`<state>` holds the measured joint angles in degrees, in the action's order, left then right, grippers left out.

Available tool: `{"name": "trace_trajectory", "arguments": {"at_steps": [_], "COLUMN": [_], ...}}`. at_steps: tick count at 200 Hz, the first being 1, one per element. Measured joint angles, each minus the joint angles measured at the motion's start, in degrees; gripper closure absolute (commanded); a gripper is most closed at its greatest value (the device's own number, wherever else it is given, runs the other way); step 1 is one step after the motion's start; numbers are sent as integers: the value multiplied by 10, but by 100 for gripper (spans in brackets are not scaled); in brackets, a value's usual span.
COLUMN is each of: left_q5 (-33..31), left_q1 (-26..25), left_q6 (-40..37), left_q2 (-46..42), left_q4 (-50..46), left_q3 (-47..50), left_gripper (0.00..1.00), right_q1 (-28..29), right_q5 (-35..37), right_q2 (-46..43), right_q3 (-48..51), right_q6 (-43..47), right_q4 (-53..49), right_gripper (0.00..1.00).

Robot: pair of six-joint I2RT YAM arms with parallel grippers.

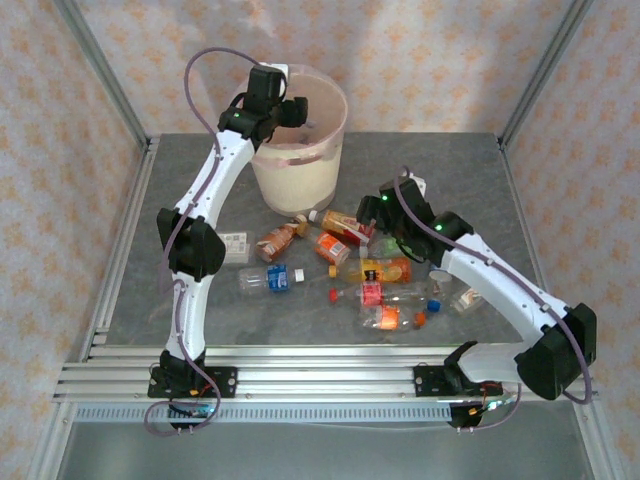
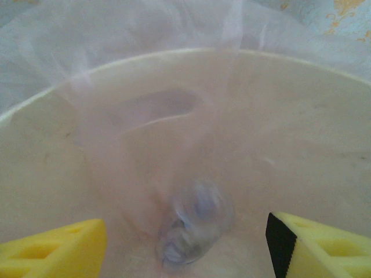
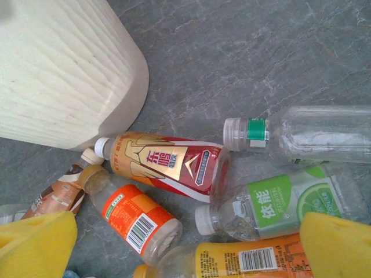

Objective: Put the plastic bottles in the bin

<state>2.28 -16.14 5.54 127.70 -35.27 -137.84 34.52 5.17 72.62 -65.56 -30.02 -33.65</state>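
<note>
Our left tool (image 1: 287, 106) gapes empty over the far bin (image 1: 300, 172), one bottle (image 2: 194, 229) inside. Our right tool (image 1: 386, 212), also released, hovers above the bottles (image 1: 385, 270) on the table (image 1: 480, 180): next we lower and pinch one.

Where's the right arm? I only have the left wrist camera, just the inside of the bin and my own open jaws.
Observer: The right gripper hangs over bottles lying on the table beside the bin, jaws open and empty.
Operator: Anything close to the bin?
Observer: A red-and-gold labelled bottle lies on its side, with its white cap almost at the bin's base.
Operator: What's under the right jaws?
Observer: An orange-labelled bottle and a yellow-labelled one lie side by side below them.
</note>
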Motion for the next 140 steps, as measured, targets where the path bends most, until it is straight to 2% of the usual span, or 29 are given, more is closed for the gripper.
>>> {"name": "trace_trajectory", "arguments": {"at_steps": [12,56,77,116,140], "left_q5": [0,-12,-25,-69,-103], "left_q1": [0,0,0,0,0], "left_q6": [4,36,52,91,126], "left_q2": [0,-3,-31,-139,-264], "left_q4": [-3,-32,-49,-77,-73], "left_q3": [0,-33,-39,-30,61], "left_gripper": [0,0,0,0,0], "right_q1": [0,0,0,0,0], "right_q5": [1,11,11,15,20], "right_q2": [-7,-30,-33,-33,-33], "right_q3": [2,4,4,4,4], "right_q6": [0,2,3,9,10], "right_q4": [1,1,1,1,-2], "right_gripper": [1,1,1,1,1]}}
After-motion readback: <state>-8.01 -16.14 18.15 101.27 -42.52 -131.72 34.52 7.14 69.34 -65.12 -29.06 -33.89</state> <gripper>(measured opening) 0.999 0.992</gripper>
